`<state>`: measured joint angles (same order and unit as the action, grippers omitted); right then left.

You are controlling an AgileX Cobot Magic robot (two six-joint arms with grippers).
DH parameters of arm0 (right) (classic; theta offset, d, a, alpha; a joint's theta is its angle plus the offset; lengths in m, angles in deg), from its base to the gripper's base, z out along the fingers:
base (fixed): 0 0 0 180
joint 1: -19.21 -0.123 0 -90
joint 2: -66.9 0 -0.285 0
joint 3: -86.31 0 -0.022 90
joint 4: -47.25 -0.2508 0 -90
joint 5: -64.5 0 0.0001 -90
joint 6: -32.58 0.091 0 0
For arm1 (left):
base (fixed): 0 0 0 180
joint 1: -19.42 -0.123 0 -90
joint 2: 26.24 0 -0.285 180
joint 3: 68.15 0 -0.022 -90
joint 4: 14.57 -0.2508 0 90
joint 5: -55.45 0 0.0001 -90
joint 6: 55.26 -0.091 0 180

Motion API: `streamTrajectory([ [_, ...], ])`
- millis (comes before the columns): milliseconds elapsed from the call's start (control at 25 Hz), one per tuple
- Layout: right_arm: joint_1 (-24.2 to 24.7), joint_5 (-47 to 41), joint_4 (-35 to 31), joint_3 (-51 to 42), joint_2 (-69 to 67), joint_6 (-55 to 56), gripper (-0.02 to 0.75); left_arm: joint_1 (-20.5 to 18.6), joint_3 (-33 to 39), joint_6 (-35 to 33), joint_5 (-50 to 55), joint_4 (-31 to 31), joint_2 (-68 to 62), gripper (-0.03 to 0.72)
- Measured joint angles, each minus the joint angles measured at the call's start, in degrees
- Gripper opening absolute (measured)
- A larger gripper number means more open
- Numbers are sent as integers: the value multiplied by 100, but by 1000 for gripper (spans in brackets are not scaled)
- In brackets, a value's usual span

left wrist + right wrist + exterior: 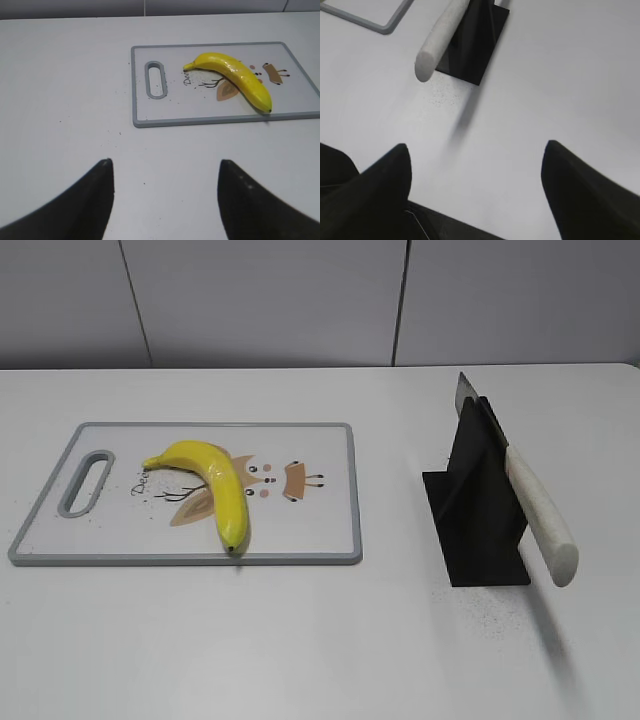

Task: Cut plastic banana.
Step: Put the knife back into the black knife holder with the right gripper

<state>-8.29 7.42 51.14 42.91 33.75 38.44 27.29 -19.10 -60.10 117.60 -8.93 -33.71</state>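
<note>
The yellow plastic banana point(214, 486) lies whole on a white cutting board point(320, 530) with a grey rim, left of centre. In the left wrist view the banana point(235, 77) lies on the board point(150, 107), far ahead and to the right of my open, empty left gripper point(165, 165). A knife with a white handle point(540, 510) rests tilted in a black stand point(478, 510) on the right. In the right wrist view the handle point(437, 45) and stand point(475, 45) are ahead of my open, empty right gripper point(477, 147). Neither gripper shows in the exterior view.
The white table point(300, 640) carries only the board and the knife stand. A grey wall runs behind the table's far edge. The board's handle slot point(88, 482) is at its left end.
</note>
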Motion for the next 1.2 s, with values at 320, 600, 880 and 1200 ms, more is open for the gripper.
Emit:
streamTrajectory([
  [320, 0, -310, 2, -511, 1159, -60, 591, 0, 0, 0, 0, 0, 0, 620],
  [600, 0, -315, -6, -525, 1843, -150, 591, 0, 0, 0, 0, 0, 0, 620],
  [880, 0, -315, -6, -525, 2410, -164, 590, 0, 0, -2, 0, 0, 0, 620],
  [1200, 0, -315, -8, -525, 2573, -164, 589, -7, 0, -1, 0, 6, 0, 595],
])
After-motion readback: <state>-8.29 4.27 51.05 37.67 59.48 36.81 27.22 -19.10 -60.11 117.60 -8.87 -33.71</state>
